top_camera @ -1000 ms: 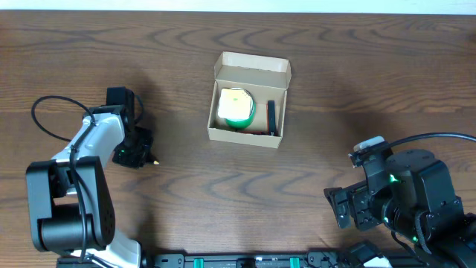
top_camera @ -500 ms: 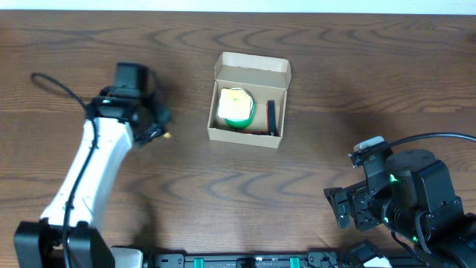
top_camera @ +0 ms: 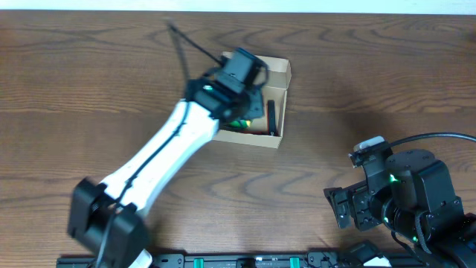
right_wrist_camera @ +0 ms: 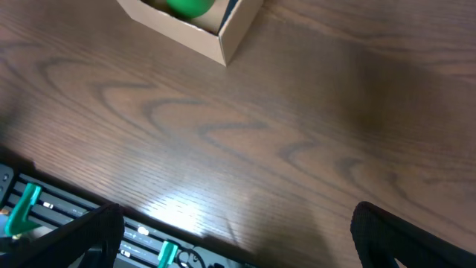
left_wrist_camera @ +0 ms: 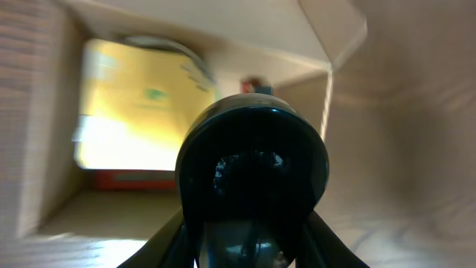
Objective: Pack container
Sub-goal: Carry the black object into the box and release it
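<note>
Counting: one container [top_camera: 277, 73], upper centre of overhead frame, flap open, on worktop [top_camera: 357, 97]. Inside: one yellow-green roll [left_wrist_camera: 137, 104] at left, one slim dark item [top_camera: 271, 117] along right wall. Two arms. Left jaws closed on one black round object [left_wrist_camera: 251, 160], hanging over box interior. Right jaws spread wide, empty, above bare worktop at lower right. Change vs half second back: left arm [top_camera: 163, 156] swung from left of frame to over container, now covering most of roll. Container, contents, right arm [top_camera: 401, 193] unmoved.
</note>
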